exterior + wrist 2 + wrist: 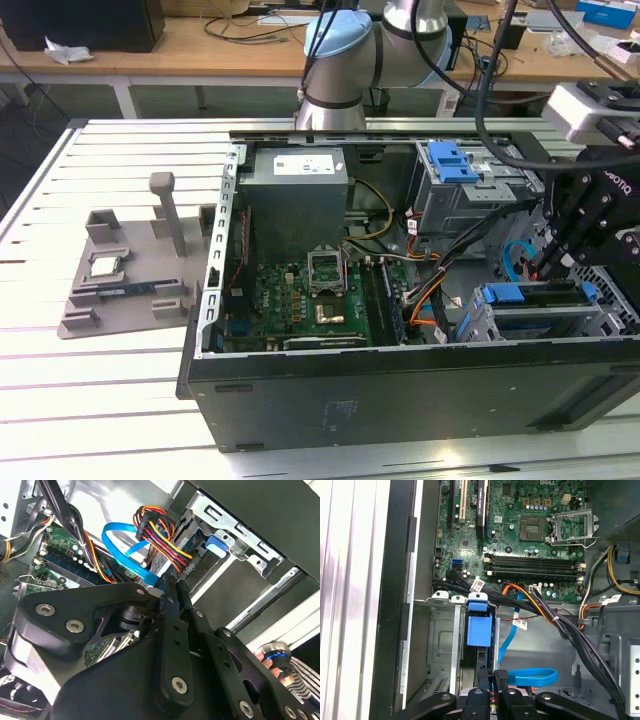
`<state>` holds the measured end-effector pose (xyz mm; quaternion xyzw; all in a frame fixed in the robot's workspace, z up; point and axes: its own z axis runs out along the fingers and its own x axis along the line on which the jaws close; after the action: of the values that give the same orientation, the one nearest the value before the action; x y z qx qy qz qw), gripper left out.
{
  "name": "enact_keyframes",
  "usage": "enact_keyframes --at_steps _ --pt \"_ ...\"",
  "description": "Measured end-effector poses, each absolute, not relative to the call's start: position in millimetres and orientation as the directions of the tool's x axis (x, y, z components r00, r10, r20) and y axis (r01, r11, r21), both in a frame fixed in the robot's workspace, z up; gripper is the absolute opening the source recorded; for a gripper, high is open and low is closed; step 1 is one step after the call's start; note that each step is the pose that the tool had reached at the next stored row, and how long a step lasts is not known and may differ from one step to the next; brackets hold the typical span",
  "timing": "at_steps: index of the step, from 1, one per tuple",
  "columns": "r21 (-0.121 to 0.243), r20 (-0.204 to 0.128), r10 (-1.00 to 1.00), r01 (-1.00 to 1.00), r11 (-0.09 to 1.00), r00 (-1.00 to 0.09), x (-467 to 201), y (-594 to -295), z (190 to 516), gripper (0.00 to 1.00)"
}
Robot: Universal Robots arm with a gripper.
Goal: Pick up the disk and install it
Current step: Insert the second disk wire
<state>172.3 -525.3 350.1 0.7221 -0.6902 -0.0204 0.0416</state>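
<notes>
The disk (535, 296) stands on edge in the metal drive cage at the case's front corner, on the exterior view's right, with its blue bracket along the top. In both wrist views its blue bracket tab (478, 630) (217, 545) sits inside the cage slot. My gripper (545, 268) hangs just over the bracket's upper edge. Its black fingers (493, 677) (167, 587) are drawn together, and there is most likely something thin between them. I cannot tell whether the tips touch the bracket.
A second drive cage with a blue latch (450, 160) stands behind. Bundled cables and a blue flat cable (530, 677) run beside the gripper. The motherboard (300, 300) and power supply (298, 200) lie toward the exterior view's left. A grey fixture (120, 275) sits outside the case.
</notes>
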Motion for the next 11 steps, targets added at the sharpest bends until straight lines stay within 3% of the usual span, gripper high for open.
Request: enact_keyframes --at_steps 11 --pt "0.088 0.029 -0.998 -0.995 -0.049 0.052 173.4 -529.9 342.7 0.16"
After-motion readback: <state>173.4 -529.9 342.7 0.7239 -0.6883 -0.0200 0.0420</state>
